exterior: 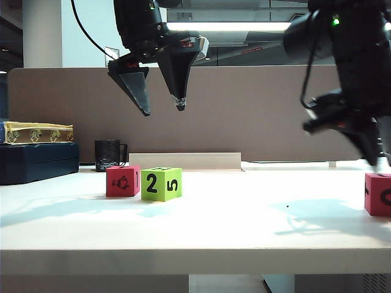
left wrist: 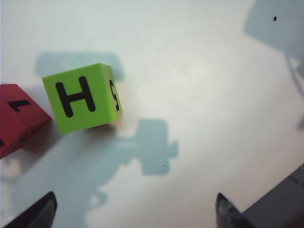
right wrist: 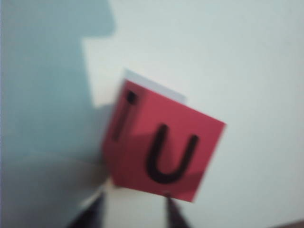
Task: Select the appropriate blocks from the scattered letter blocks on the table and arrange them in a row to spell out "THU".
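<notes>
- left hand (exterior: 162,104) hangs wide apart above the desk (exterior: 232,207); green block (exterior: 161,184) and red block (exterior: 123,180), touching, sit at its 6 o'clock.
- right hand (right wrist: 135,211), slightly parted, holds nothing; the red u block (right wrist: 164,149) lies on the desk just at its tips.

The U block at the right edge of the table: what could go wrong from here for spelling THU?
1. The U block stands far from the green H block and is cut off by the exterior view's edge; the right gripper hangs blurred just above it, so a grasp may slip.
2. The red block touches the H block, so pushing the U in could shift the row.
3. The left gripper hangs open above the pair and may obstruct.
</notes>
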`<state>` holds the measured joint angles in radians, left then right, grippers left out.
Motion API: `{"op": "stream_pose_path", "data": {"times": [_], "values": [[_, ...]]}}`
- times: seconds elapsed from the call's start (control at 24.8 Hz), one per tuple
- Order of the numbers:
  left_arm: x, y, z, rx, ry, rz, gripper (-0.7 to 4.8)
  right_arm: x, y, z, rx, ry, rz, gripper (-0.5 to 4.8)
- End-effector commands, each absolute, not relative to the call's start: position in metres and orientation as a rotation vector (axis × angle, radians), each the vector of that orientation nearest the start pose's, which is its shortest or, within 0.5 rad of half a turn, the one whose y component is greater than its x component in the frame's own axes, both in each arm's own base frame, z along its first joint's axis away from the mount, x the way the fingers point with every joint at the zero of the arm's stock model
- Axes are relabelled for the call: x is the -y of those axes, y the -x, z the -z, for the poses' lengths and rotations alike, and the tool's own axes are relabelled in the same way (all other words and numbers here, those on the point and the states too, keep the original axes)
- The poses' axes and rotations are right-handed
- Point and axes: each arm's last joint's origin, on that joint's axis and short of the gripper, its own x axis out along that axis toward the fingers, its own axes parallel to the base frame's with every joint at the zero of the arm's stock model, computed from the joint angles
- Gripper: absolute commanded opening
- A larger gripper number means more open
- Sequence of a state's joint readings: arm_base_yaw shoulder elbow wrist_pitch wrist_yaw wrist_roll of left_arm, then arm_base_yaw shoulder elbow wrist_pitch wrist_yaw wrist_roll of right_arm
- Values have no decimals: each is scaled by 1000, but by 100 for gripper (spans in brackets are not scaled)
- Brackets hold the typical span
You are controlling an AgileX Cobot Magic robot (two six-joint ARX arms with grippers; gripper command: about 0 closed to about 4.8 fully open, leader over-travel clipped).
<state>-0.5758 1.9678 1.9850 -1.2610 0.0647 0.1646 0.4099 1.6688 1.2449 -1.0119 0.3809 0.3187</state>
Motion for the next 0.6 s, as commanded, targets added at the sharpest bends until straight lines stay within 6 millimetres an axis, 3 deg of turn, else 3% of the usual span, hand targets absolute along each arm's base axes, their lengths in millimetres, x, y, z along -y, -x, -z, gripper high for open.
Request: {"op": "stream_pose_path", "data": {"times": [0.04, 0.12, 0.32, 0.48, 0.6], "values": [[218, -331, -323, -1169, -459, 664, 425, -117, -290, -237, -1258, 197, 151, 250], [218, -331, -323, -1169, -459, 664, 425, -117, -291, -240, -1252, 194, 152, 281], [218, -331, -323, -1168, -459, 664, 425, -117, -291, -240, -1256, 179, 169, 479], [218, -331, -323, -1167, -459, 664, 425, -113, -293, -239, -1250, 133, 215, 479], [218, -331, -323, -1167, -459, 664, 425, -110, -292, -240, -1243, 208, 236, 479]]}}
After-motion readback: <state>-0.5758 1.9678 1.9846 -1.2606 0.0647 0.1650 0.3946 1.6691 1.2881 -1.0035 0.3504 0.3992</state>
